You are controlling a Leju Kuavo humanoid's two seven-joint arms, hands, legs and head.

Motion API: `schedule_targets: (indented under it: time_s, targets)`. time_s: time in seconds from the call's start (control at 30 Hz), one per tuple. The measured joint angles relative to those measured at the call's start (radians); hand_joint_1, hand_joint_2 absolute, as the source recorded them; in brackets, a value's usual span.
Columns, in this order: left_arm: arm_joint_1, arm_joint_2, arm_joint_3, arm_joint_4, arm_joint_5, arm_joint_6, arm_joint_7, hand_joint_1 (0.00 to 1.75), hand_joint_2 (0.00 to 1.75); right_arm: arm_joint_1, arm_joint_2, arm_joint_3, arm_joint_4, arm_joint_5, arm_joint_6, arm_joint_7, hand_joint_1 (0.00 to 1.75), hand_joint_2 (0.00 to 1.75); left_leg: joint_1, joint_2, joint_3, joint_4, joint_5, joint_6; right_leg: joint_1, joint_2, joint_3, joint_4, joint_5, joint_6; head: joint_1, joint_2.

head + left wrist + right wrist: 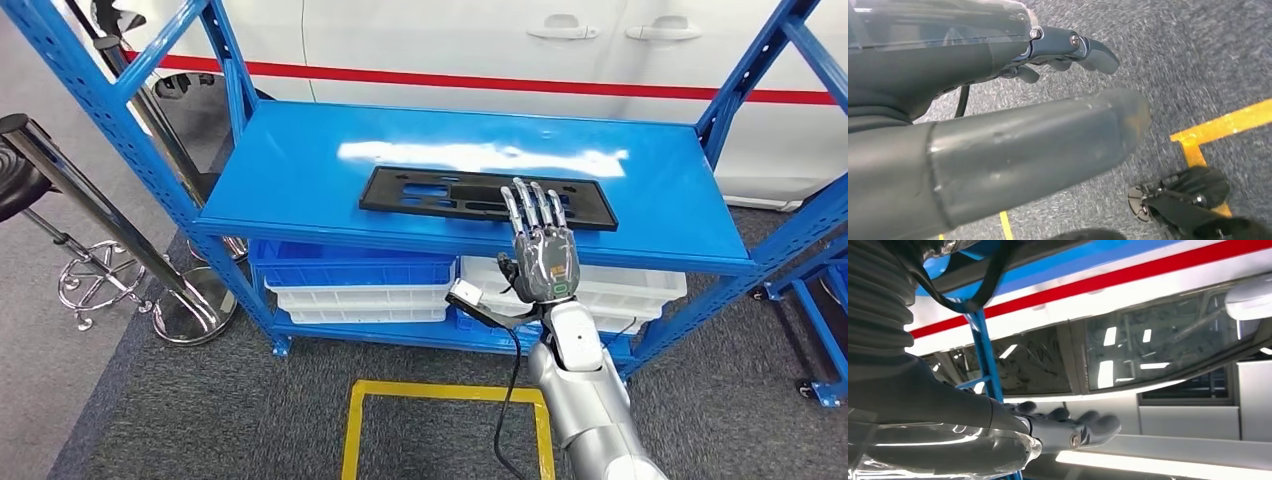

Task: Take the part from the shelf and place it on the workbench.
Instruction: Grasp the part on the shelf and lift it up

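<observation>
A flat black plastic part (480, 195) with several cut-outs lies on the top board of the blue shelf (300, 170), near its front edge. My right hand (541, 245) is raised in front of the shelf, fingers straight and apart, fingertips (535, 195) over the part's front right section; whether they touch it I cannot tell. It holds nothing. In the right wrist view the right hand (1058, 427) reaches out with extended fingers. My left hand (998, 100) hangs over the grey floor, thumb and fingers spread, holding nothing.
Blue and white bins (350, 285) sit on the shelf's lower level. A white vehicle with a red stripe (500, 80) stands behind the shelf. A chrome stool base (100, 280) and slanted pole are at the left. Yellow floor tape (440, 392) marks a square at my feet.
</observation>
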Motion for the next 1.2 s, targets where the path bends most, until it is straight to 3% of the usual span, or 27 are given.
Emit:
schedule_targets:
  time_s: [0.07,0.1,0.2,0.23,0.27,0.33,0.4,0.5,0.57,0.63,0.7,0.77,0.83,0.9,0.93,1.0,1.1,1.13,1.2]
  targets:
    - [0.000,0.000,0.000,0.000,0.000,0.000,0.000,0.00,0.00,-0.001,-0.003,0.005,0.001,0.000,0.000,0.000,0.00,1.75,0.001,0.001,-0.004,0.020,-0.016,-0.011,-0.005,0.000,0.008,-0.007,-0.001,-0.011,0.000,0.000]
    - [0.000,-0.001,0.000,0.000,0.000,0.000,0.000,0.00,0.00,-0.001,-0.003,0.008,0.001,0.000,0.000,0.000,0.00,1.75,0.002,0.002,-0.021,0.056,-0.036,-0.016,-0.007,0.000,0.013,-0.011,-0.002,-0.016,0.000,0.000]
    - [0.001,-0.001,0.000,0.000,0.000,0.000,0.000,0.00,0.00,-0.001,-0.004,0.017,0.003,0.000,0.000,0.000,0.00,1.75,0.006,0.002,-0.119,0.241,-0.111,-0.028,-0.007,-0.003,0.019,-0.011,-0.008,-0.026,0.000,0.000]
    - [0.002,-0.001,0.000,0.000,0.000,0.000,0.000,0.00,0.00,0.000,-0.005,0.018,0.005,0.000,0.000,0.000,0.00,1.75,0.007,0.002,-0.143,0.277,-0.114,-0.029,-0.006,-0.003,0.020,-0.010,-0.010,-0.027,0.000,0.000]
    - [0.003,-0.001,0.000,0.000,-0.001,0.000,0.000,0.00,0.00,0.000,-0.005,0.019,0.006,0.000,0.000,0.002,0.00,1.75,0.007,0.003,-0.148,0.277,-0.098,-0.029,-0.006,-0.003,0.022,-0.008,-0.013,-0.026,0.000,0.000]
    - [0.003,-0.001,0.000,0.000,-0.002,0.000,0.000,0.00,0.00,0.000,-0.006,0.025,0.007,0.000,0.000,0.010,0.00,1.75,0.006,0.003,-0.104,0.168,-0.022,-0.021,-0.005,-0.002,0.030,-0.007,-0.019,-0.023,0.000,0.000]
    - [0.002,-0.001,0.000,0.000,-0.004,0.000,0.000,0.00,0.00,-0.001,-0.008,0.033,0.009,0.000,0.000,0.021,0.00,1.75,0.001,0.002,-0.048,0.044,0.027,-0.008,-0.003,-0.001,0.036,-0.006,-0.024,-0.017,0.000,0.000]
    - [0.001,-0.001,0.000,0.000,-0.007,0.000,0.000,0.00,0.00,-0.004,-0.013,0.056,0.017,0.001,0.000,0.058,0.00,1.75,-0.006,0.001,-0.028,0.000,0.029,0.005,-0.003,-0.001,0.037,-0.010,-0.025,-0.001,0.000,0.000]
    - [0.001,-0.001,0.000,0.000,-0.013,0.000,0.000,0.00,0.00,-0.010,-0.025,0.090,0.026,0.001,0.000,0.107,0.00,1.75,-0.001,0.002,-0.019,-0.014,0.035,0.015,-0.003,-0.002,0.037,-0.002,-0.034,0.010,0.000,0.000]
    - [0.000,-0.002,0.001,0.000,-0.017,0.000,0.000,0.00,0.00,-0.021,-0.044,0.132,0.039,0.001,0.000,0.141,0.00,1.75,0.005,0.004,-0.011,-0.026,0.040,0.025,-0.004,-0.004,0.004,0.073,-0.077,0.019,0.000,0.000]
    - [-0.001,-0.002,0.003,0.000,-0.018,0.000,0.000,0.00,0.00,-0.025,-0.056,0.159,0.051,0.001,0.000,0.149,0.00,1.75,0.003,0.005,-0.010,-0.026,0.038,0.030,-0.005,-0.003,-0.054,0.188,-0.132,0.023,0.001,0.000]
    - [-0.001,-0.002,0.005,0.000,-0.018,-0.001,0.000,0.00,0.00,-0.021,-0.064,0.174,0.062,0.001,0.000,0.152,0.00,1.75,0.003,0.004,-0.010,-0.025,0.036,0.031,-0.007,-0.004,-0.098,0.264,-0.150,0.027,0.001,0.000]
    - [0.001,-0.002,0.006,0.000,-0.019,-0.001,0.000,0.00,0.00,-0.021,-0.070,0.187,0.071,0.001,0.000,0.154,0.00,1.75,0.003,0.003,-0.007,-0.021,0.032,0.029,-0.012,-0.004,-0.095,0.237,-0.110,0.030,0.001,0.000]
    - [0.002,-0.002,0.006,0.000,-0.019,-0.001,0.000,0.00,0.00,-0.025,-0.076,0.196,0.077,0.001,0.000,0.156,0.00,1.75,0.003,0.002,-0.004,-0.015,0.024,0.023,-0.014,-0.005,-0.036,0.106,-0.038,0.027,0.001,0.000]
    - [0.001,-0.003,0.006,0.000,-0.019,-0.001,0.000,0.00,0.00,-0.027,-0.078,0.200,0.079,0.001,0.000,0.156,0.00,1.75,0.001,0.001,-0.004,-0.009,0.020,0.018,-0.014,-0.005,-0.010,0.049,-0.016,0.024,0.001,0.000]
    - [0.000,-0.003,0.007,0.000,-0.019,-0.001,0.000,0.00,0.00,-0.030,-0.080,0.206,0.082,0.001,0.000,0.158,0.00,1.75,-0.002,0.000,-0.006,-0.002,0.013,0.008,-0.010,-0.005,0.012,0.000,-0.008,0.015,0.000,0.000]
    - [0.000,-0.002,0.007,0.000,-0.019,-0.001,0.000,0.00,0.00,-0.032,-0.083,0.212,0.085,0.001,0.000,0.159,0.00,1.75,0.001,0.002,-0.009,0.008,0.002,-0.009,-0.010,-0.003,0.014,-0.005,-0.006,-0.002,0.000,0.000]
    - [0.000,-0.002,0.008,0.000,-0.019,-0.001,-0.001,0.00,0.00,-0.034,-0.083,0.213,0.085,0.001,0.000,0.159,0.00,1.75,0.003,0.002,-0.019,0.033,-0.014,-0.015,-0.012,-0.003,0.016,-0.008,-0.005,-0.008,0.000,0.000]
    - [0.001,-0.002,0.008,0.000,-0.019,-0.001,-0.002,0.00,0.00,-0.036,-0.083,0.216,0.086,0.001,0.000,0.158,0.00,1.75,0.006,0.003,-0.070,0.140,-0.070,-0.026,-0.014,-0.005,0.020,-0.010,-0.006,-0.016,0.000,0.000]
